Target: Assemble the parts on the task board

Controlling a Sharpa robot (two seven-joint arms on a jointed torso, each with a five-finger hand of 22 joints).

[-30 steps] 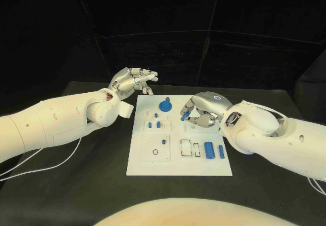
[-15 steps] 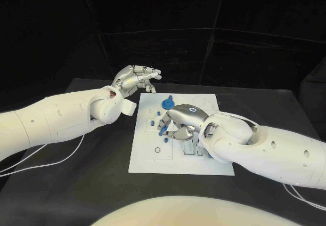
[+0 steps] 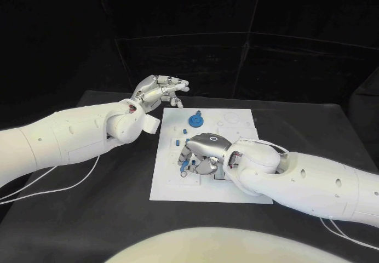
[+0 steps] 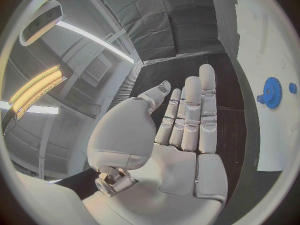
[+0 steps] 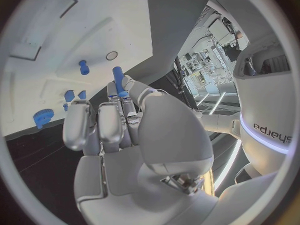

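Black table (image 3: 95, 219) below, your right hand (image 3: 202, 152) pinches a blue peg (image 5: 117, 81) low over the white board (image 3: 170, 189), left hand (image 3: 159, 90) spread and unladen beyond its far corner: tilt the peg and it'll likely jam or drop.

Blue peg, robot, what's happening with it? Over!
Right hand pinches blue peg over the task board. Left hand holds nothing, hovers off the board's far corner. Blue gear seated, clear of the path.
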